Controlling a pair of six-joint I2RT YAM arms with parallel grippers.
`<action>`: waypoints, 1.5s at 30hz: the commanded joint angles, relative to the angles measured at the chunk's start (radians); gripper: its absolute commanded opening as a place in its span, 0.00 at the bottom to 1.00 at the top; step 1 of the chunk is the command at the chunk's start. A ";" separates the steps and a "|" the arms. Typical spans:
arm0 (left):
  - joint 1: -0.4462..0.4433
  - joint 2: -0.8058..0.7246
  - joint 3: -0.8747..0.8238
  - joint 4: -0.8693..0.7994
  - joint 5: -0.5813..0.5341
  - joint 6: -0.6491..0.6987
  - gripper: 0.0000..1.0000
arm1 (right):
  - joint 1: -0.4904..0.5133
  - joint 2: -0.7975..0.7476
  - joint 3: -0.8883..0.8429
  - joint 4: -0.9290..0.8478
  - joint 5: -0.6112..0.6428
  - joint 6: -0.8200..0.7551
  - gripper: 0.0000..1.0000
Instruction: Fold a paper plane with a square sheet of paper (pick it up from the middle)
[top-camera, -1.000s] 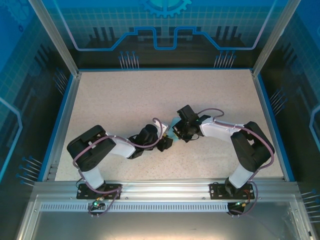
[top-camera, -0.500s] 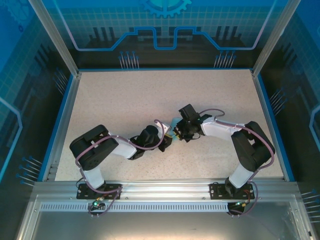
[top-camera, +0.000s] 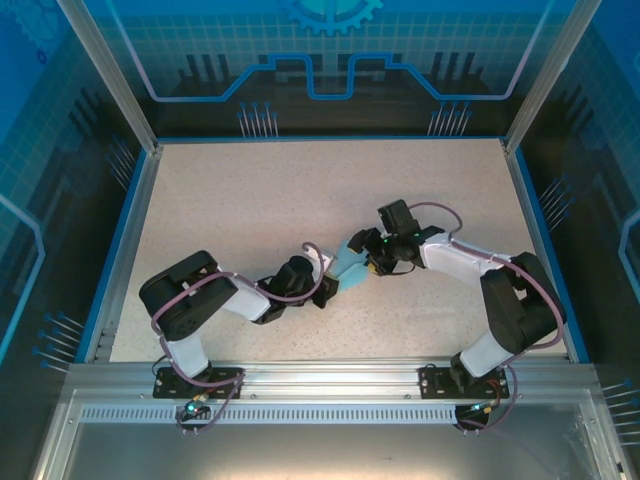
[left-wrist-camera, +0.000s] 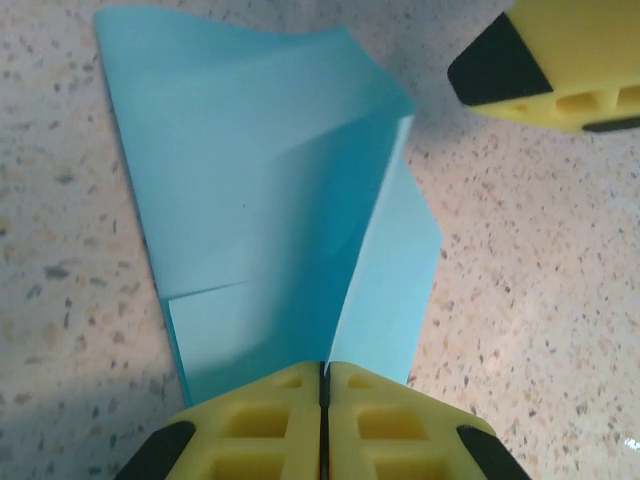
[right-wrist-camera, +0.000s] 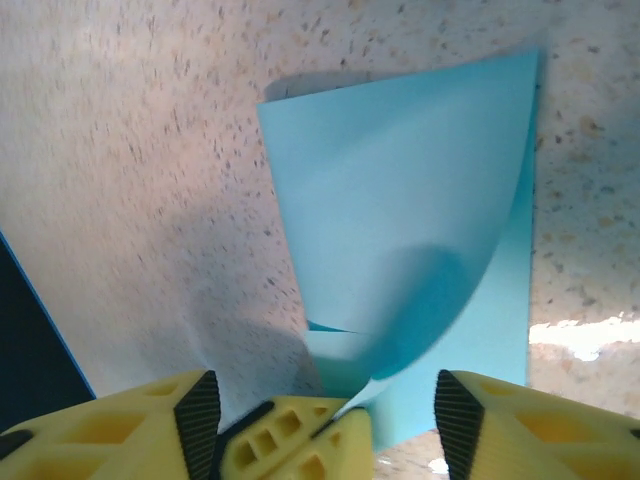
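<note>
Left gripper (left-wrist-camera: 322, 425) is pinched tight on the near-left end of the light-blue paper (left-wrist-camera: 270, 220), fingers pressed flat together. The paper's partly folded with one flap curling up, and it sits mid-table (top-camera: 250, 190) between the two arms. Right gripper (right-wrist-camera: 325, 410) has its jaws spread wide just beside the paper's far-right end, gripping nothing

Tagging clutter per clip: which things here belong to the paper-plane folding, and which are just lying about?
Job:
partly folded light-blue paper sheet
left gripper, shut on it
right gripper, open

Not the job:
speckled tabletop
blue table rim
</note>
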 joint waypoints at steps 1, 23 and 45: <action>-0.005 -0.021 -0.034 0.053 -0.005 -0.050 0.10 | -0.018 0.004 -0.045 0.047 -0.111 -0.178 0.54; -0.005 -0.046 -0.056 0.053 0.008 0.017 0.15 | -0.052 0.152 0.054 -0.040 -0.210 0.063 0.53; -0.004 -0.093 -0.036 -0.007 0.036 0.074 0.24 | -0.037 0.139 0.062 -0.130 -0.157 0.261 0.11</action>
